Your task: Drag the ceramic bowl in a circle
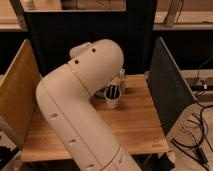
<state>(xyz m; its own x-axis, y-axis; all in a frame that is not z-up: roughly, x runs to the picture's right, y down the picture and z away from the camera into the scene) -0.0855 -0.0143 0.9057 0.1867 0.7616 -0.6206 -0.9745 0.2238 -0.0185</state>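
Gripper's hidden behind the big arm (80, 105), jaws clenched; one white cup (112, 98) near the bench's (135, 125) back edge.

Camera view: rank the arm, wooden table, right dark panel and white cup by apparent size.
1. arm, nearest the camera, so inflated
2. wooden table
3. dark panel
4. white cup
The gripper is hidden behind the arm.

arm (85, 100) before cup (113, 97) | cup on table (135, 125) | end effector hidden
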